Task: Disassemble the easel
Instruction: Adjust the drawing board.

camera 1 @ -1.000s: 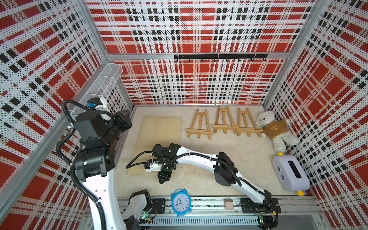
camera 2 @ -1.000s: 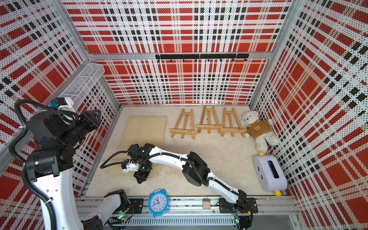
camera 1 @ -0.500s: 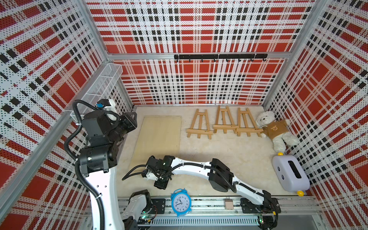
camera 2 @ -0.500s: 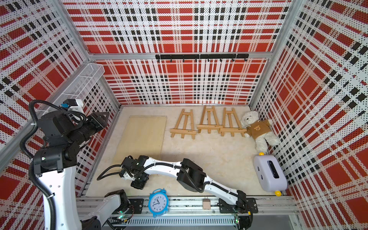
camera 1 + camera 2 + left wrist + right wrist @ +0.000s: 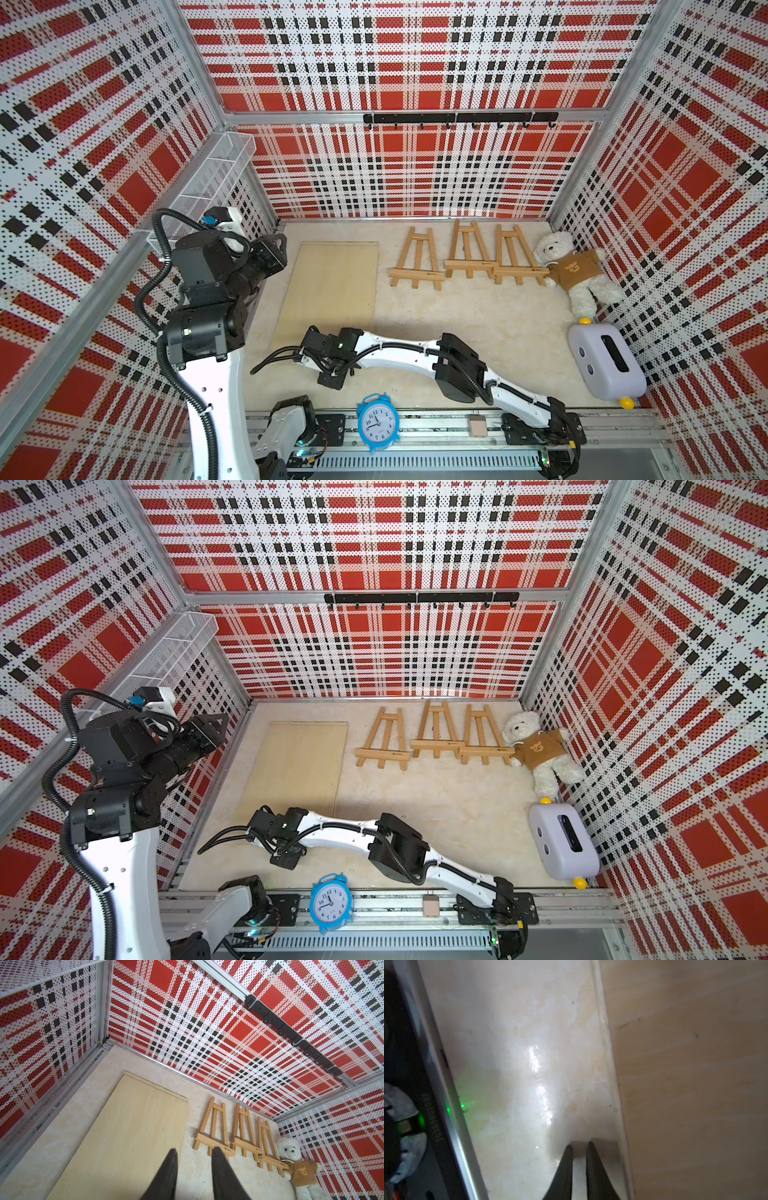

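— Top views both show the easels (image 5: 469, 254) lying side by side near the back wall (image 5: 415, 174), just beside the teddy bear (image 5: 577, 270).
— And the tools?
— Left tool (image 5: 195, 1149) hangs high, released, empty. Right tool (image 5: 579, 1144) sits low over the surface (image 5: 508, 1043) beside the wooden board (image 5: 695, 1084), slightly open, holding nothing.

We see both top views bright, evenly lit and sharp, the walls (image 5: 83, 124) bowing at the edges. In the right wrist view the worktop (image 5: 512, 1022) carries white glare and a green glow, everything blurred.
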Available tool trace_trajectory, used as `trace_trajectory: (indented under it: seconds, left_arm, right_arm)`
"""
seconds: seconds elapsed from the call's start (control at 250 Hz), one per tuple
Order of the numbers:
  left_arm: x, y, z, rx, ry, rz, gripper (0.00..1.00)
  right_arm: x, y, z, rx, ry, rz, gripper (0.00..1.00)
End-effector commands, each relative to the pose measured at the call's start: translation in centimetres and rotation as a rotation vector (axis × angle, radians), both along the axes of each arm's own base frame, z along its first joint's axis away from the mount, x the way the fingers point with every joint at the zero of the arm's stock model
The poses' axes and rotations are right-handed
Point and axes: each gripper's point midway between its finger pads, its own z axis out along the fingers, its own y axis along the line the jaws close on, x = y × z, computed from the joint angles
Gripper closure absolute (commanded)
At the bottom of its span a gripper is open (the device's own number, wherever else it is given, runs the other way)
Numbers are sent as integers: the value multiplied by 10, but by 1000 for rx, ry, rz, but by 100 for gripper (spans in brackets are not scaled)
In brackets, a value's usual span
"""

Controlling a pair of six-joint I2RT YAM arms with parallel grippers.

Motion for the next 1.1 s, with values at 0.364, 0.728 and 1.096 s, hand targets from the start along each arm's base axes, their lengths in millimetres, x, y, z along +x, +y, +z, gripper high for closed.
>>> trace_trajectory:
  seconds: [0.364, 0.728, 1.096]
  left_arm:
    - [2, 1, 13, 23, -43, -1, 67]
    - [7, 5, 14, 24, -46, 1, 68]
    - [11, 13, -8, 60, 24, 18, 67]
  right_arm:
    - [42, -14, -41, -82, -79, -111, 84]
    - [61, -21, -40, -88, -91, -160, 84]
    - [34, -6, -15, 41, 33, -60, 79]
